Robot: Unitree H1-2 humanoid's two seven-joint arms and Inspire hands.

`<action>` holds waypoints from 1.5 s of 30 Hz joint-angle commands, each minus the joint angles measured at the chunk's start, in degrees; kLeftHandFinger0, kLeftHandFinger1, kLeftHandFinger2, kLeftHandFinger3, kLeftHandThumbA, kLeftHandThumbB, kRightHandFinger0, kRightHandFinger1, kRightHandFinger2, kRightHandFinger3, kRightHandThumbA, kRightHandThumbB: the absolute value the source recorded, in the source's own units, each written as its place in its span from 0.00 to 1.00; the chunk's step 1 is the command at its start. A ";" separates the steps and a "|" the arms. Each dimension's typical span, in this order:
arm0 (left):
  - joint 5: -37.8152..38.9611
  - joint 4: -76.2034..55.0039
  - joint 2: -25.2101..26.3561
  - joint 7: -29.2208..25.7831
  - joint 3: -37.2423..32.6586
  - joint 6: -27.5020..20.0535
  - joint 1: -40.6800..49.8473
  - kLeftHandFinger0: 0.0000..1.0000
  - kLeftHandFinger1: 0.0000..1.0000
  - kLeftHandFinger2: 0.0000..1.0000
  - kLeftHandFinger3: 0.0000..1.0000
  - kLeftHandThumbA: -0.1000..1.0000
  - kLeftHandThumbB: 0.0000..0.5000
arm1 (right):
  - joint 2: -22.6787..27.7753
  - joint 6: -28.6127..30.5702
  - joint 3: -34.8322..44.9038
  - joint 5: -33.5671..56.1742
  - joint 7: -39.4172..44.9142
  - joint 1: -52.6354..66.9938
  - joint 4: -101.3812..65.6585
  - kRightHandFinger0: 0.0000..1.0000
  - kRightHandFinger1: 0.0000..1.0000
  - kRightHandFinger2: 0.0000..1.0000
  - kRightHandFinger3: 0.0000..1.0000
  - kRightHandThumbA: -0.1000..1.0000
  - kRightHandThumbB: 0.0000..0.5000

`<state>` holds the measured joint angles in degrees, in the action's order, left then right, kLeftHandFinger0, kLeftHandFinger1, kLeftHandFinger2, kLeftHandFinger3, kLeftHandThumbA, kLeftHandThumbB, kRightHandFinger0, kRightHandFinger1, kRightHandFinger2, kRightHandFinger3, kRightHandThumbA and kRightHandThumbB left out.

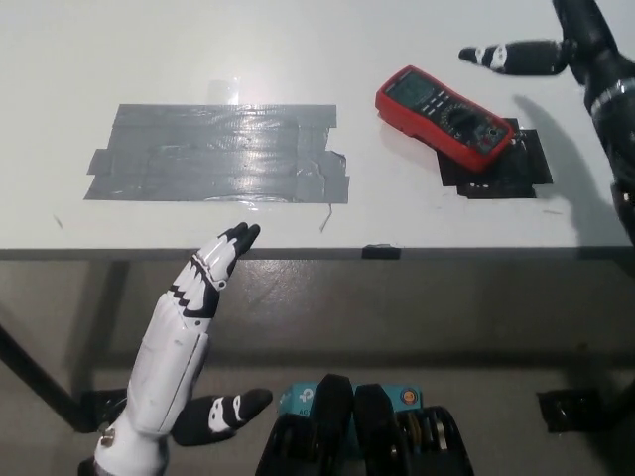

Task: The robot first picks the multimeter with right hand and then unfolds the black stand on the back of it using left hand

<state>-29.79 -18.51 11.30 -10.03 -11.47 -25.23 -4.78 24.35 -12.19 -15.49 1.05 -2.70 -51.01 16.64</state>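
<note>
A red multimeter [440, 114] lies face up on the white table [298, 59], its near end resting on a patch of black tape [511, 169]. My black right hand [544, 50] hovers above and to the right of it, open, partly cut off by the top right corner, not touching it. My white left hand [184, 337] is raised in front of the table's near edge at lower left, open with fingers stretched toward the table, holding nothing. The meter's back and its stand are hidden.
A large patch of grey tape strips [218, 154] covers the table's left middle. A small black tape tab [381, 251] sits on the table's front edge. Below the edge the floor and table legs [40, 392] show.
</note>
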 commanded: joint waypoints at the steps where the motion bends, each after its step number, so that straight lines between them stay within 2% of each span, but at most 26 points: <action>1: 12.80 4.02 0.31 1.21 4.77 2.67 -5.84 1.00 1.00 1.00 1.00 1.00 0.32 | 7.04 -8.48 11.93 4.09 1.99 7.37 -52.07 1.00 1.00 1.00 1.00 0.93 0.87; 8: 15.86 7.27 0.64 2.86 5.94 5.68 -8.00 1.00 1.00 1.00 1.00 1.00 0.31 | 4.91 -6.63 13.18 3.91 0.61 15.39 -57.18 1.00 1.00 1.00 1.00 0.97 0.85; 12: 17.72 8.48 0.24 3.67 6.63 7.88 -8.71 1.00 1.00 1.00 1.00 1.00 0.34 | 2.02 -4.75 12.90 3.40 -0.67 19.07 -59.77 1.00 1.00 1.00 1.00 0.96 0.83; 13: 17.86 9.05 0.27 3.61 6.78 7.66 -8.82 1.00 1.00 1.00 1.00 1.00 0.32 | 1.31 -4.25 12.59 3.20 -0.85 19.97 -60.15 1.00 1.00 1.00 1.00 0.97 0.81; 16: 18.46 10.44 -0.06 3.70 7.14 7.62 -8.07 1.00 1.00 1.00 1.00 1.00 0.35 | -1.03 -1.08 11.44 3.76 -0.95 24.25 -59.89 1.00 1.00 1.00 1.00 0.93 0.74; 18: 18.86 10.00 -0.09 3.86 7.20 7.88 -5.97 1.00 1.00 1.00 1.00 1.00 0.36 | -2.30 -0.17 10.37 3.55 -0.63 27.34 -59.51 1.00 1.00 1.00 1.00 0.94 0.73; 20: 19.84 9.80 0.18 4.13 7.07 7.07 -3.94 1.00 1.00 1.00 1.00 1.00 0.29 | -3.28 0.31 9.17 3.08 -0.11 30.91 -58.75 1.00 1.00 1.00 1.00 0.94 0.70; 22: 20.17 9.55 0.09 4.28 7.12 6.94 -2.08 1.00 1.00 1.00 1.00 1.00 0.30 | -4.60 0.66 8.33 2.57 0.10 33.78 -57.68 1.00 1.00 1.00 1.00 0.91 0.68; 23: 20.32 9.29 -0.06 4.44 6.89 6.58 -0.06 1.00 1.00 1.00 1.00 1.00 0.30 | -5.40 1.86 7.40 0.62 0.01 36.63 -56.38 1.00 1.00 1.00 1.00 0.88 0.65; 25: 20.38 9.09 -0.61 4.90 6.49 6.50 2.61 1.00 1.00 1.00 1.00 1.00 0.33 | -6.26 2.90 6.75 -1.26 0.17 40.66 -54.80 1.00 1.00 1.00 1.00 0.86 0.64; 27: 20.78 9.67 -0.91 5.37 6.61 6.41 3.26 1.00 1.00 1.00 1.00 1.00 0.35 | -8.01 6.11 6.77 -0.92 0.40 42.53 -49.31 1.00 1.00 1.00 1.00 0.79 0.61; 31: 21.52 9.30 -1.11 6.34 6.21 5.92 7.20 1.00 1.00 1.00 1.00 1.00 0.32 | -11.30 10.88 6.25 -3.49 -0.54 47.43 -40.79 1.00 1.00 1.00 1.00 0.74 0.57; 33: 21.31 9.73 -1.39 6.30 6.07 5.47 8.72 1.00 1.00 1.00 1.00 1.00 0.29 | -12.46 14.29 5.93 -4.55 -0.85 48.76 -34.74 1.00 1.00 1.00 1.00 0.74 0.52; 36: 20.92 9.21 -1.67 6.68 5.48 6.16 13.00 1.00 1.00 1.00 1.00 1.00 0.34 | -12.78 16.34 5.66 -5.48 -0.36 52.40 -29.31 1.00 1.00 1.00 1.00 0.77 0.53; 39: 20.55 10.88 -2.28 6.26 5.51 4.66 14.37 1.00 1.00 1.00 1.00 1.00 0.30 | -12.74 18.32 6.27 -5.12 0.33 53.27 -26.12 1.00 1.00 1.00 1.00 0.75 0.50; 43: 20.52 11.76 -2.44 6.28 5.83 3.76 14.45 1.00 1.00 1.00 1.00 1.00 0.29 | -12.84 18.67 6.61 -5.14 0.76 53.06 -25.38 1.00 1.00 1.00 1.00 0.76 0.50; 45: 21.12 11.97 -2.11 6.64 6.31 4.87 16.22 1.00 1.00 1.00 1.00 1.00 0.33 | -13.35 19.27 5.82 -5.56 1.12 53.95 -23.56 1.00 1.00 1.00 1.00 0.76 0.55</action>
<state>-9.93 -6.11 9.08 -4.41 -5.79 -19.61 10.37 11.80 1.16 -9.92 -3.29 -2.48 2.90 -7.56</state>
